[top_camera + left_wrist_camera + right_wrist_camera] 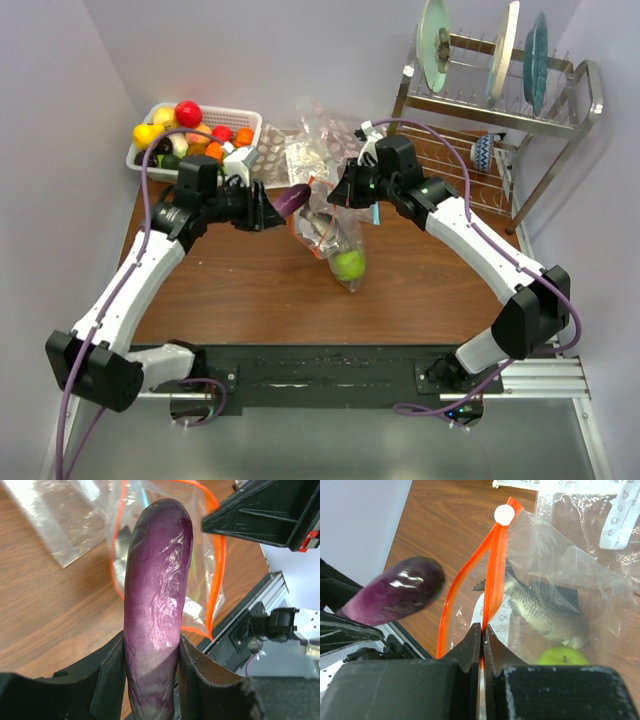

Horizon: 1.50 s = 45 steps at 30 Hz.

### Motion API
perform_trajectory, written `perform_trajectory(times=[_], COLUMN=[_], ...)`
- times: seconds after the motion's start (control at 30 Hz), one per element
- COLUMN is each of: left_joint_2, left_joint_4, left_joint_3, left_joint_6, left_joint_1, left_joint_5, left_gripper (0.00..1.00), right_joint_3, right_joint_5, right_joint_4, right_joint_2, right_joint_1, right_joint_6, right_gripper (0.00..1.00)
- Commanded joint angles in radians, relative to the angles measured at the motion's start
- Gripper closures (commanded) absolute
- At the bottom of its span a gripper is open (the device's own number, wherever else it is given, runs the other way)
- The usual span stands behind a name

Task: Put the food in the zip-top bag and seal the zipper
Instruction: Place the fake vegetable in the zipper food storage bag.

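My left gripper [262,210] is shut on a glossy purple eggplant [157,580] and holds it at the open mouth of the clear zip-top bag [335,235]. The eggplant also shows in the top view [293,199] and the right wrist view [395,596]. My right gripper [483,630] is shut on one side of the orange-red zipper [495,565] and holds the mouth up and open. A white slider [504,514] sits at the strip's far end. Inside the bag lie a toy fish [545,612] and a green apple [349,264].
A white basket [245,120] with several toy fruits stands at the back left. More clear bags [305,150] lie behind the zip-top bag. A metal dish rack [500,105] with plates stands at the back right. A patterned cup [484,151] sits on its lower shelf.
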Motion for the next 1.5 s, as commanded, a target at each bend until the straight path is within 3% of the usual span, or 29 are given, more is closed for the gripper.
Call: perform_trajectory(times=[0.0,0.3,0.5,0.63,0.7,0.73,0.97,1.17,1.27,1.47], left_joint_2=[0.089,0.317,0.449,0.477,0.474,0.469,0.422,0.379,0.38,0.434], left_joint_4=[-0.082,-0.298,-0.335,-0.318,-0.301,-0.297,-0.284,-0.262,-0.237,-0.122], left_joint_3=[0.138,0.383,0.504,0.537,0.541,0.541,0.569,0.569,0.574,0.555], left_joint_6=[0.073,0.149,0.133,0.113,0.106,0.103,0.103,0.116,0.116,0.064], left_joint_1=[-0.06,-0.174,-0.241,-0.267,-0.272,-0.272,-0.247,-0.069,-0.014,0.029], left_joint_5=[-0.021,-0.21,-0.288,-0.302,-0.296,-0.293,-0.29,-0.227,-0.266,-0.414], left_gripper=[0.74,0.65,0.61,0.27,0.14,0.12,0.11,0.12,0.12,0.0], right_joint_3=[0.03,0.046,0.047,0.041,0.041,0.04,0.027,0.012,0.013,0.023], right_joint_5=[-0.041,-0.037,-0.034,-0.029,-0.027,-0.026,-0.001,-0.003,-0.006,-0.02], right_joint_4=[0.006,0.0,-0.002,0.004,0.004,0.006,0.003,0.007,0.007,0.01], right_joint_2=[0.008,0.006,0.005,0.003,0.0,0.0,-0.011,-0.015,-0.012,-0.001], right_joint_1=[-0.003,-0.005,-0.003,-0.005,-0.005,-0.005,-0.005,-0.005,-0.005,-0.005], right_joint_6=[-0.004,-0.009,-0.012,-0.01,-0.009,-0.01,-0.012,-0.012,-0.013,-0.009], right_gripper=[1.0,1.0,1.0,1.0,1.0,1.0,1.0,1.0,1.0,1.0])
